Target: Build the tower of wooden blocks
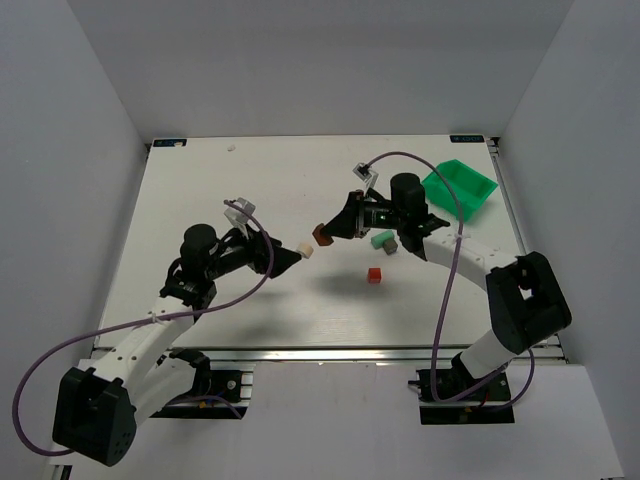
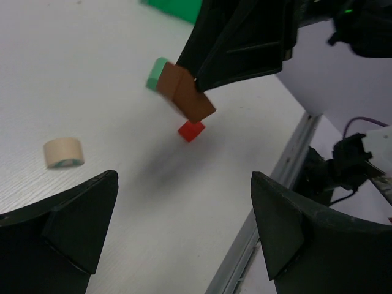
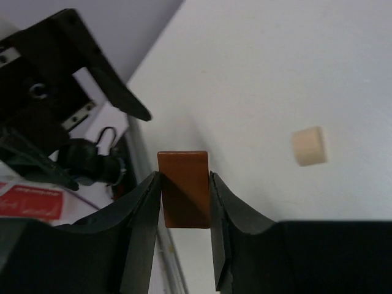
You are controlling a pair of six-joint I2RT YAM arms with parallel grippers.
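My right gripper [image 1: 328,233] is shut on a brown wooden block [image 1: 323,237] and holds it above the table; its fingers clamp the block's two sides in the right wrist view [image 3: 182,187]. My left gripper [image 1: 288,258] is open and empty, with its jaws wide apart in the left wrist view [image 2: 184,177]. A cream block [image 1: 307,252] lies on the table just past its tip. A red block [image 1: 374,275] and a pale green block [image 1: 382,240] lie apart on the table near the right arm. No stacked tower shows in any view.
A bright green plastic bin [image 1: 459,188] stands at the back right. The table's metal front rail [image 2: 269,202] runs close below the left gripper. White walls close in the table on three sides.
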